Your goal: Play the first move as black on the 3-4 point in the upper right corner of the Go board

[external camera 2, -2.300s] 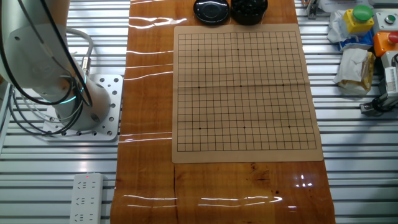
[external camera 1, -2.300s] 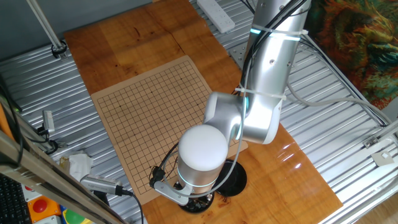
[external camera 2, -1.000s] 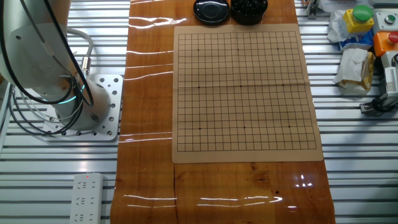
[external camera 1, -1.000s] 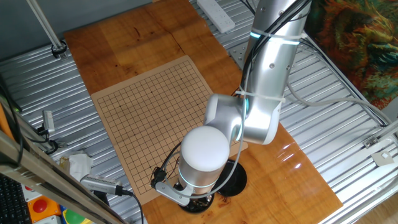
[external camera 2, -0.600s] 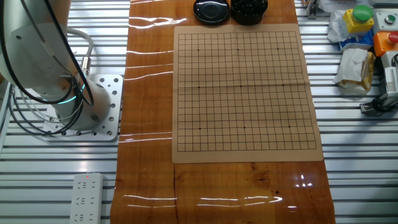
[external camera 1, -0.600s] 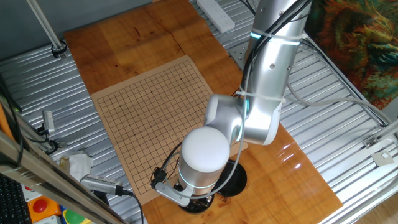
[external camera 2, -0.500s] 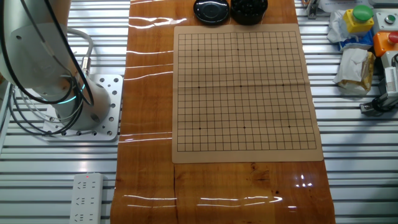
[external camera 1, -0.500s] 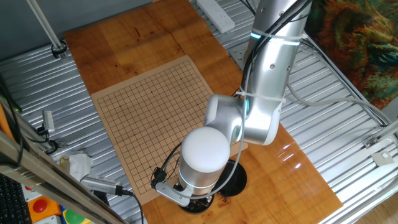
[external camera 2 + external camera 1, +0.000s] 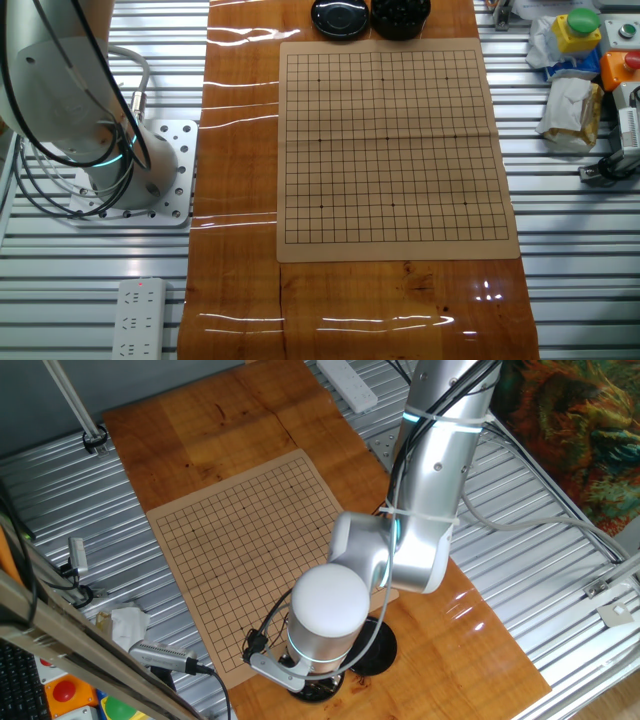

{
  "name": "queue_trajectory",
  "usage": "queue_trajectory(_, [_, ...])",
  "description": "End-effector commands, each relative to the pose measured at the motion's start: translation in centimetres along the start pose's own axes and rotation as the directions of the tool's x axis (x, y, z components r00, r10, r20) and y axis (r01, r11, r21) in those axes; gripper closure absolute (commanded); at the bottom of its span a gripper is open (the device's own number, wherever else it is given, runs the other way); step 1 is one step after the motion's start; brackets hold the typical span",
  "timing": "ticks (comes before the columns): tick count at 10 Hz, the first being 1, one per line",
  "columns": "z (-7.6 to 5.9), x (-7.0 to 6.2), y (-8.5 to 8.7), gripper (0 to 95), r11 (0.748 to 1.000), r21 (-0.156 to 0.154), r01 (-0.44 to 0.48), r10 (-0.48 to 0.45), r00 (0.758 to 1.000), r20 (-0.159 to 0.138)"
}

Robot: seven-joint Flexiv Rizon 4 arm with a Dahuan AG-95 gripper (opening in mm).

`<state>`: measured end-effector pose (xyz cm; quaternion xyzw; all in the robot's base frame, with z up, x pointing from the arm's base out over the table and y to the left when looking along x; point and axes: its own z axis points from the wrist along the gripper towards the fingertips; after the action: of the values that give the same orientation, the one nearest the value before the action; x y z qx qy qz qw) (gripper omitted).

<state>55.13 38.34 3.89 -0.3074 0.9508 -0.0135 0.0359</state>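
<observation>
The board [image 9: 240, 550] lies on the orange-brown tabletop with no stones on it; it also shows in the other fixed view [image 9: 390, 140]. A dark bowl of black stones [image 9: 400, 14] stands just past the board's far edge, beside a round black lid [image 9: 340, 16]. In one fixed view the arm's white wrist cap [image 9: 326, 610] hangs right over that bowl [image 9: 322, 688], next to the lid [image 9: 380, 650]. The gripper is under the wrist, so its fingers are hidden. In the other fixed view the gripper is out of frame.
The arm's base [image 9: 130, 180] is bolted left of the tabletop. A white power strip [image 9: 140, 318] lies near it, also seen in one fixed view [image 9: 345, 382]. Bags, a yellow and green toy [image 9: 578, 30] and cables crowd the slatted surface beside the board.
The wrist shifted very slightly over the bowl between 2.3 s and 1.0 s ago. Since then nothing has visibly moved.
</observation>
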Motion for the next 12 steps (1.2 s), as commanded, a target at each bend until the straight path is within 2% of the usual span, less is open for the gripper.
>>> queue_trajectory(1, [-0.01,-0.04,-0.01,76.0,1.000,0.006,-0.003,0.003,1.000,-0.004])
queue_trajectory(2, [0.00,-0.04,-0.01,76.0,1.000,0.011,-0.004,0.004,1.000,-0.008])
queue_trajectory(3, [0.00,-0.04,-0.01,95.0,1.000,0.014,-0.002,0.002,1.000,-0.010])
queue_trajectory(12, [-0.11,-0.04,0.00,95.0,1.000,0.027,0.004,-0.004,1.000,-0.016])
